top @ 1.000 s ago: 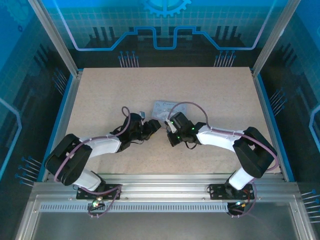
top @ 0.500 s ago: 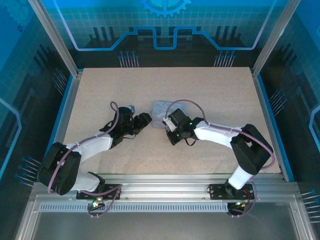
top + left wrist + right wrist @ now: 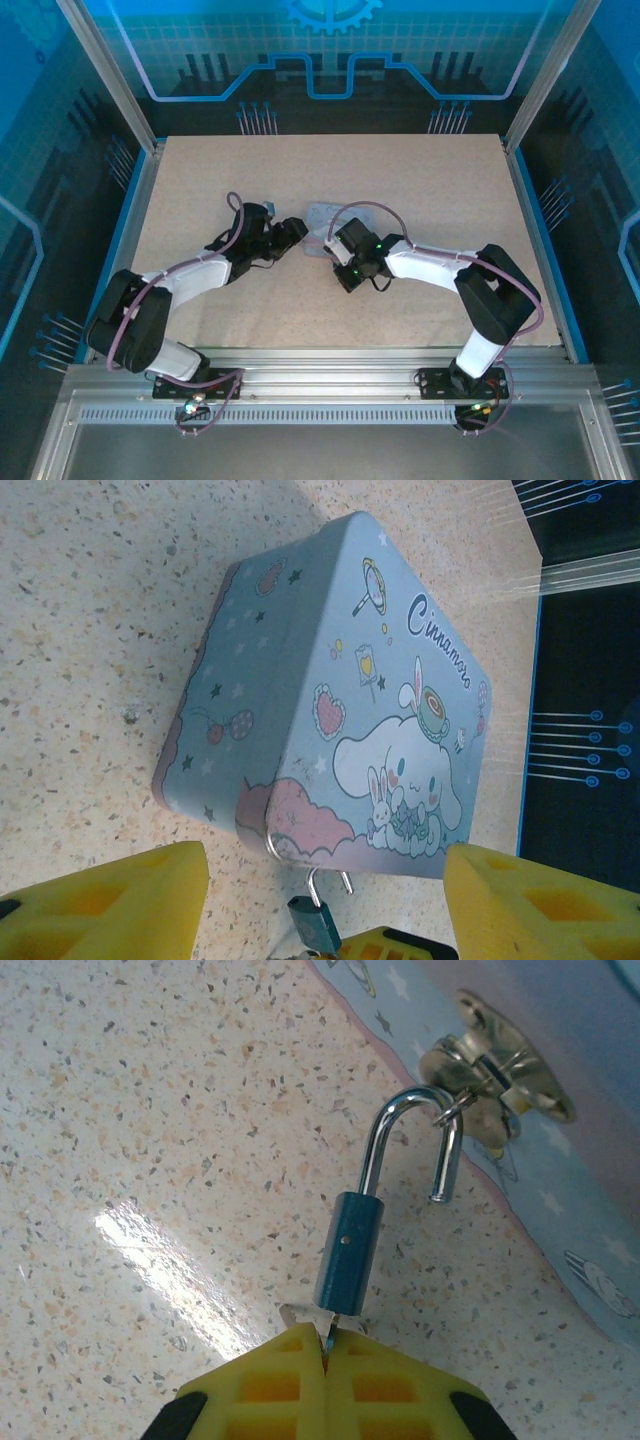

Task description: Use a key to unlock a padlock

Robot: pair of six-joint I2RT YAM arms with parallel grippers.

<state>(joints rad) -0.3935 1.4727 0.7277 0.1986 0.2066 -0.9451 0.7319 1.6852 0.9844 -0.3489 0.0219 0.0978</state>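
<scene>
The right claw (image 3: 325, 1345) is clamped on the key (image 3: 326, 1334) in the padlock (image 3: 350, 1252), hung by its open shackle (image 3: 405, 1100) from the hasp (image 3: 495, 1070) of the tin (image 3: 580, 1210); light, rigid and slick, it is judged best steadied at the body by the empty, wide-open left claw (image 3: 322, 865)

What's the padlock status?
Right gripper shut on key, key seated in padlock. Shackle sprung open, hooked through hasp on tin. Left gripper open, facing it. Nothing in the way.
</scene>
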